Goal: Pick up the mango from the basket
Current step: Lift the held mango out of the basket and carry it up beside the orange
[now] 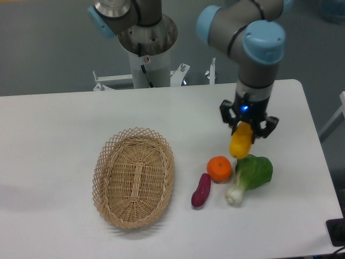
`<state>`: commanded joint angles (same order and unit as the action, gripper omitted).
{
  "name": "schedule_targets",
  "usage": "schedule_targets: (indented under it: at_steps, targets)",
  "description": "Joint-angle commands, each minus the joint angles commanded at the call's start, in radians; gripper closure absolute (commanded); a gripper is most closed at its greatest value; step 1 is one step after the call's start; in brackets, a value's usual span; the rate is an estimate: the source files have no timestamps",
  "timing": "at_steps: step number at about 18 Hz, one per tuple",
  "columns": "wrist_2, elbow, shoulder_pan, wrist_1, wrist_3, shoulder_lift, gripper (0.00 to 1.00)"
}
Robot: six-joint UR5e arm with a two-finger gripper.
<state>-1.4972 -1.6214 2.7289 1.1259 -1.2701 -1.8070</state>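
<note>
The mango (241,141) is a smooth yellow-orange oblong fruit. It hangs upright in my gripper (243,134), which is shut on its upper end, above the table to the right of the basket. The oval tan wicker basket (134,177) lies at the left centre of the white table and holds nothing. The mango's lower end is well above the green leafy vegetable and the round orange.
A round orange (219,168), a small purple sweet potato (201,190) and a green bok choy (250,176) lie on the table right of the basket. The robot's base column (147,48) stands behind the table's far edge.
</note>
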Motion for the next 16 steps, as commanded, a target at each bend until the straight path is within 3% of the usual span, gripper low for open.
schedule_targets:
  at_steps: [16]
  targets:
    - [0.011,0.005,0.038,-0.002,-0.046,0.002,0.54]
